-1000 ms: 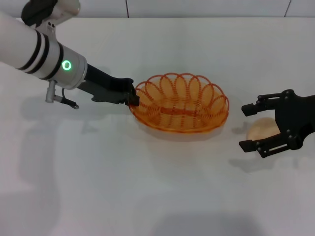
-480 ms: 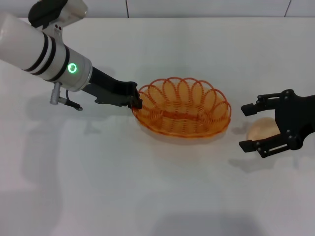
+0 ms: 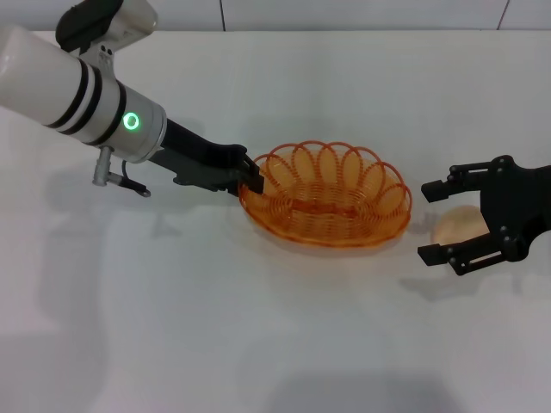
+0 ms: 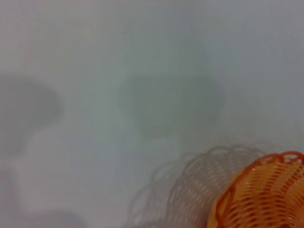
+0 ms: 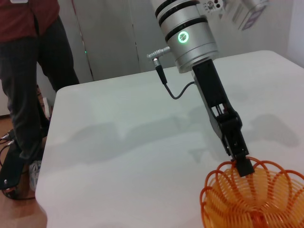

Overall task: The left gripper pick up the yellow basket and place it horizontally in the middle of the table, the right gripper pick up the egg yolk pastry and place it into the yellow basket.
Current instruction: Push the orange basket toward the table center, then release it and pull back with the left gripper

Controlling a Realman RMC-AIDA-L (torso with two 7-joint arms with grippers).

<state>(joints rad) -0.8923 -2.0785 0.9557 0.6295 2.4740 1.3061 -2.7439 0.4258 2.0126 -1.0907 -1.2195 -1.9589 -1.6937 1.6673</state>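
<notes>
Sitting near the middle of the table (image 3: 258, 327), the yellow basket (image 3: 327, 196) lies lengthwise across the view, its scalloped rim up. At its nine o'clock edge the left gripper (image 3: 251, 181) is starting to open on a rim loop, its arm reaching in from ten o'clock with the green ring light (image 3: 131, 121) glowing. Over at the basket's three o'clock, just beside it, the egg yolk pastry (image 3: 456, 225) rests on the table, and the right gripper (image 3: 435, 222) has its fingers spread wide well above it. A person (image 5: 33, 71) stands off the table's left side in the right wrist view.
</notes>
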